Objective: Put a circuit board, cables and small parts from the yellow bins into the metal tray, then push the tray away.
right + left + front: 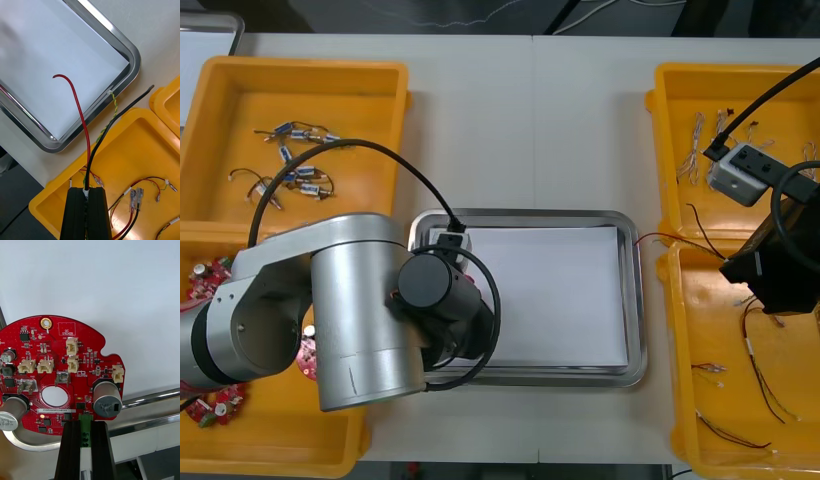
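**A:** How many bins, and where do they sit?

**B:** Four yellow bins (300,66) on the light table (530,120). Seen from the front, they are at 10, 8, 2 and 4 o'clock around one metal tray (636,300), which is white inside.

**A:** What is the left gripper doing?

**B:** The left gripper (85,425) has its fingers clamped on the green connector of one round red circuit board (56,363). The board hangs over the tray's white floor, just inside the rim. In the front view the silver left arm (350,300) covers the tray's 9 o'clock edge.

**A:** And the right one?

**B:** The right gripper (86,191) is pinched tight on cables (88,150). Three rise from the tips: one red, one black and one twisted yellow. It hangs above the 4 o'clock bin, at 3 o'clock from the tray. The red end reaches over the tray's white floor, and the black end lies over the bare table.

**A:** What else is in the bins?

**B:** At least three more boards (207,275) show around the arm in the 8 o'clock bin. Small blue and silver parts (300,175) lie at 10 o'clock, and I cannot count them exactly. At least three loose wires (755,385) lie at 4 o'clock.
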Robot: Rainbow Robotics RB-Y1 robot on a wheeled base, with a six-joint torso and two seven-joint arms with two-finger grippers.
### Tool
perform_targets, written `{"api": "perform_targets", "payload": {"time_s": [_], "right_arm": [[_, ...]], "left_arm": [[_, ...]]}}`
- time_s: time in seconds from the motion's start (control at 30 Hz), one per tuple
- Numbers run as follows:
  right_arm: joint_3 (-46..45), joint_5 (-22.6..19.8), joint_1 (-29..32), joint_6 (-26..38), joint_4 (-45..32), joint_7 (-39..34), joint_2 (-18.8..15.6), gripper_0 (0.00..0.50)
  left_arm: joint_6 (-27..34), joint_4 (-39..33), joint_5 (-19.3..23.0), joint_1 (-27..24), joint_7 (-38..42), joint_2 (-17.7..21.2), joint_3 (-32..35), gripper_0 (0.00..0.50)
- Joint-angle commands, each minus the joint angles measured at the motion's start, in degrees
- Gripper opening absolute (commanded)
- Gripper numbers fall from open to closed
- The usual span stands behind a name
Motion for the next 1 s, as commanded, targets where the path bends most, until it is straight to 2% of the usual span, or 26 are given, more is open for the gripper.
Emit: {"api": "perform_targets", "payload": {"time_s": [0.03, 0.37, 1.0], "right_arm": [[0.27, -0.9, -1.77, -0.01, -1.16, -1.34, -2.45, 0.0], [0.36, -0.72, -1.77, 0.43, -1.07, -1.42, -2.54, 0.0], [0.36, -0.64, -1.77, 0.52, -0.89, -1.34, -2.45, 0.0]], "left_arm": [[-0.7, 0.34, -1.74, -1.89, 4.13, -1.97, -2.91, 0.0], [-6.06, 4.12, -5.79, -1.89, 6.5, -2.49, -7.75, 0.0], [-9.75, 7.9, -7.72, -1.89, 8.53, -3.55, -10.3, 0.0]]}}
